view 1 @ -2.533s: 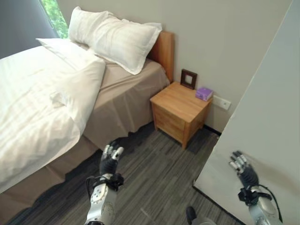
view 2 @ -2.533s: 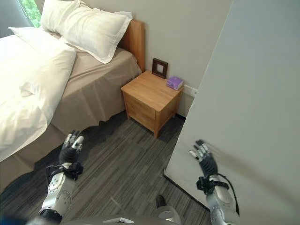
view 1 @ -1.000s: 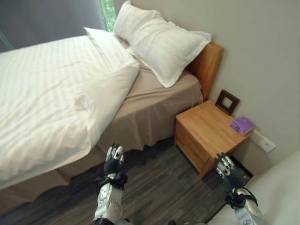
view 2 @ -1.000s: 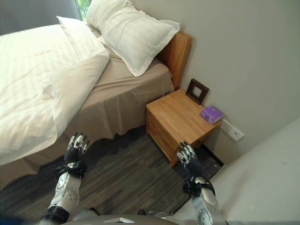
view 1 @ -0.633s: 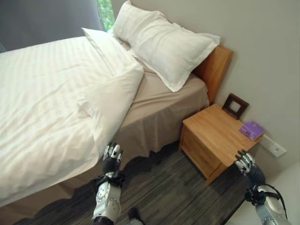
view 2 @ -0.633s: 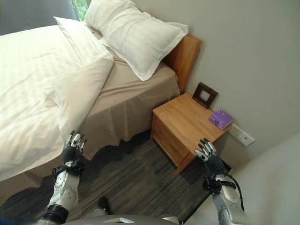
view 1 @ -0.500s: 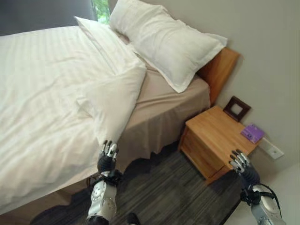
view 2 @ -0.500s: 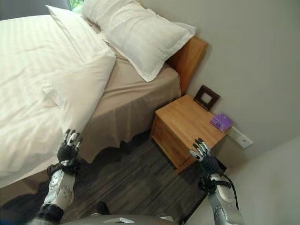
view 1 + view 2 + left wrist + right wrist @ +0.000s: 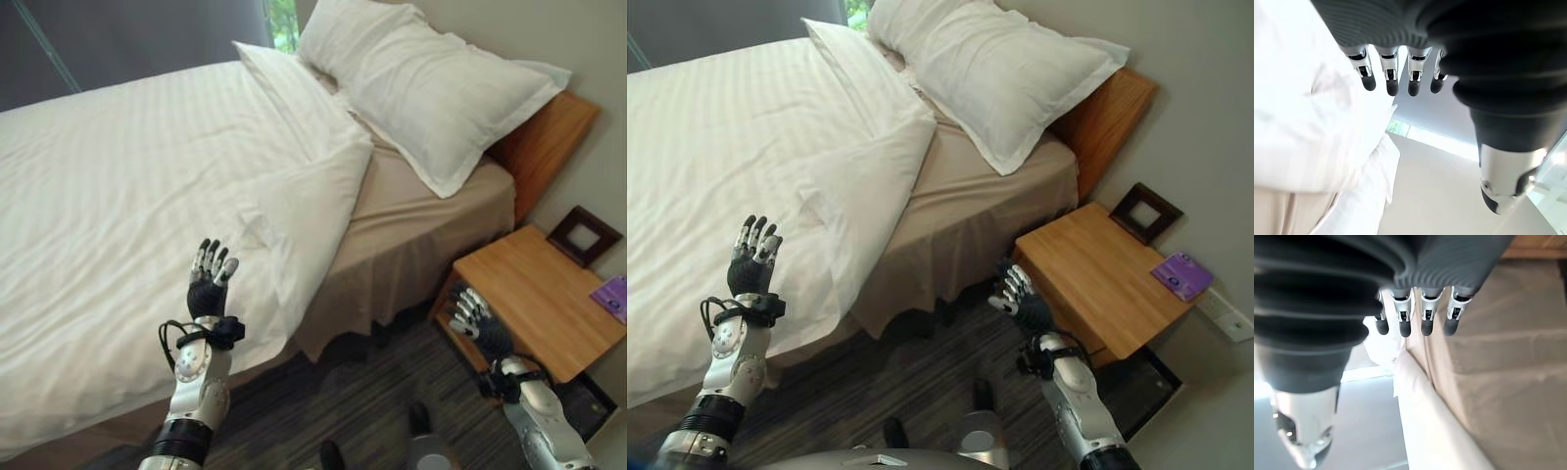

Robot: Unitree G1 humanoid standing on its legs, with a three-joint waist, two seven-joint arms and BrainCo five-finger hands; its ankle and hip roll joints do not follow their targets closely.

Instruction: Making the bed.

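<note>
A white striped duvet [image 9: 118,196] covers most of the bed, its top corner folded back [image 9: 313,206] so that the tan sheet [image 9: 421,225] lies bare near the headboard. Two white pillows [image 9: 431,78] rest at the head. My left hand [image 9: 208,284] is raised over the duvet's near edge, fingers straight and open, holding nothing. My right hand [image 9: 475,323] hangs open above the floor beside the bed's tan skirt [image 9: 921,274], between bed and nightstand. In the wrist views my left hand's fingers [image 9: 1392,73] and my right hand's fingers [image 9: 1422,316] are straight and touch no cloth.
A wooden nightstand [image 9: 539,294] stands to the right of the bed with a dark picture frame [image 9: 583,235] and a purple box [image 9: 1181,274] on it. A wooden headboard [image 9: 544,142] meets the wall. Dark striped carpet [image 9: 872,392] lies below.
The camera has swung left toward the bed. My left hand has risen from the floor side up over the duvet's edge. My right hand now sits between bed skirt and nightstand.
</note>
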